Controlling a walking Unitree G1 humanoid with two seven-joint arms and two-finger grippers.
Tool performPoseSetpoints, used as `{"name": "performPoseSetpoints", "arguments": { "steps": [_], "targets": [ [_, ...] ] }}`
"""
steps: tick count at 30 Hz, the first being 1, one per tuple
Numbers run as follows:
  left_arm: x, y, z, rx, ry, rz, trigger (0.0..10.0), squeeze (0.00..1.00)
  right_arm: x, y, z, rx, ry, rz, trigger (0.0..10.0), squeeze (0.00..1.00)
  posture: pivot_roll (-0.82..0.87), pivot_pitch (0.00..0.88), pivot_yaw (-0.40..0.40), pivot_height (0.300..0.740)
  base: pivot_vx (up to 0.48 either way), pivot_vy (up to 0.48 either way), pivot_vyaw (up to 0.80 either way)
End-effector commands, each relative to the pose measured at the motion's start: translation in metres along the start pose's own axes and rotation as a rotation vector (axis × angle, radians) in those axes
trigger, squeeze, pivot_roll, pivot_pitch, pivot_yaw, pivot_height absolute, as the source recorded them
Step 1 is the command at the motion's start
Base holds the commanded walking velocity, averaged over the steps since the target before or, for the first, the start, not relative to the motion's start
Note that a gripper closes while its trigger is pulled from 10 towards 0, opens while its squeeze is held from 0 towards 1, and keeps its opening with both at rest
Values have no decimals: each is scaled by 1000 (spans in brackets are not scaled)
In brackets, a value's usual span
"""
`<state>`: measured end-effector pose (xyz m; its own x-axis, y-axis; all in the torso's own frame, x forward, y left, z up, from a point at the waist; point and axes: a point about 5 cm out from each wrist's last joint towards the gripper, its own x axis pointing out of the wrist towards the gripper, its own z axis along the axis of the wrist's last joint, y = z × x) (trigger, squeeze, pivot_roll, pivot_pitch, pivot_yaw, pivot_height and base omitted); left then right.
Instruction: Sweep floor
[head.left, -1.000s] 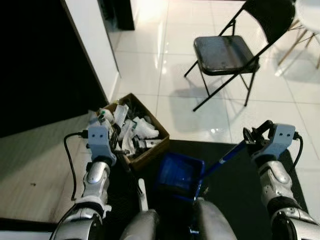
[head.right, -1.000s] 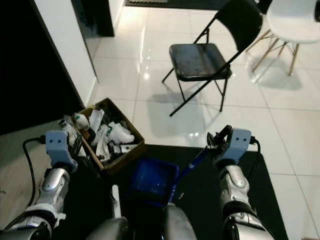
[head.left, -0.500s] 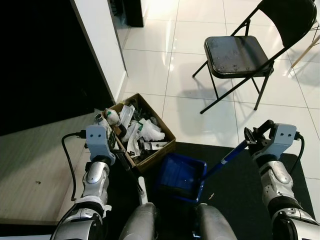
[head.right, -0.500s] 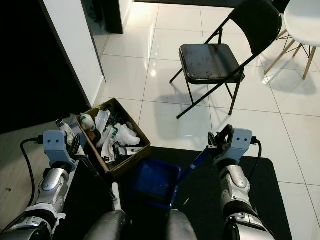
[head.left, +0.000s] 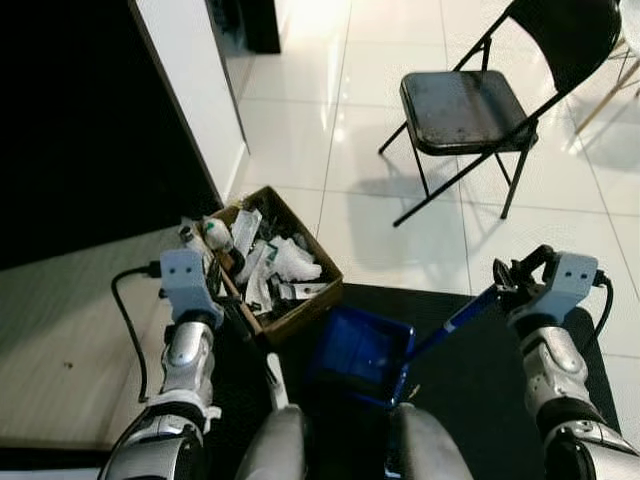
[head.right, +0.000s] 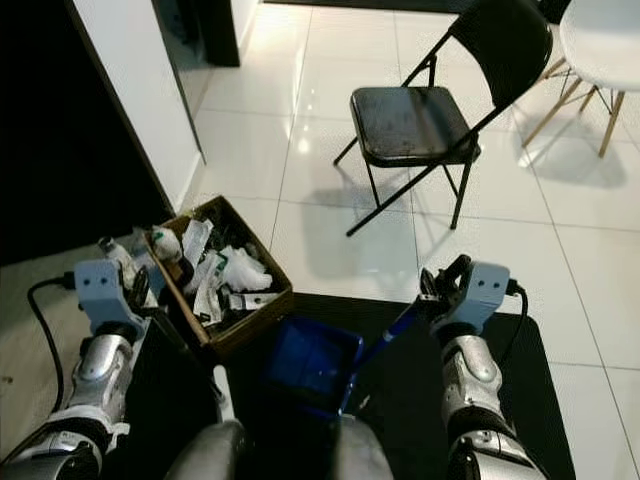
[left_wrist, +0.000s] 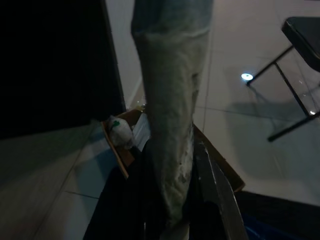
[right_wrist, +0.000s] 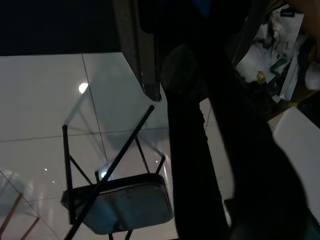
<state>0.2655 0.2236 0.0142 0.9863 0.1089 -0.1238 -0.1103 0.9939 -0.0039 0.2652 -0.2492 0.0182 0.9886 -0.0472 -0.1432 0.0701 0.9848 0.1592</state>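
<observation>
Right gripper (head.left: 512, 273), at right of centre in the left eye view, was clamped on the upper end of a blue handle (head.left: 455, 322). Handle sloped down-left to the blue dustpan (head.left: 360, 348), which sat on the black mat (head.left: 470, 375) at lower centre. Left gripper (head.left: 213, 285), at lower left, was closed around a thin dark broom stick (head.left: 245, 335) running down-right to a pale end by the dustpan. Cardboard box (head.left: 262, 262) of rubbish lay just beside it. Black folding chair (head.left: 470, 95) stood on white tiles (head.left: 290, 130) at upper right.
</observation>
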Motion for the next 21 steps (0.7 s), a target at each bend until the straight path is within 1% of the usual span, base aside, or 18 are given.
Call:
{"name": "performPoseSetpoints", "arguments": {
  "steps": [1,3,5,7,21],
  "targets": [
    [0,1,0,-13,7,10,10000,0,1,-8,10,25,-62,-33,10000,0,-18,35,17,740,0,0,0],
    [0,1,-1,-18,9,13,10000,0,2,-7,11,15,-58,-22,10000,0,-18,35,17,740,0,0,0],
    [0,1,-1,-18,12,13,10000,0,4,-3,12,-33,-48,4,10000,0,-17,29,14,740,0,0,0],
    [0,1,-1,-17,13,13,10000,0,4,-2,12,-46,-47,13,10000,0,-17,29,14,740,0,0,0],
    [-1,-1,-3,-19,15,18,10000,0,7,3,12,-71,-33,48,10000,0,-13,13,7,740,0,0,689]
  ]
}}
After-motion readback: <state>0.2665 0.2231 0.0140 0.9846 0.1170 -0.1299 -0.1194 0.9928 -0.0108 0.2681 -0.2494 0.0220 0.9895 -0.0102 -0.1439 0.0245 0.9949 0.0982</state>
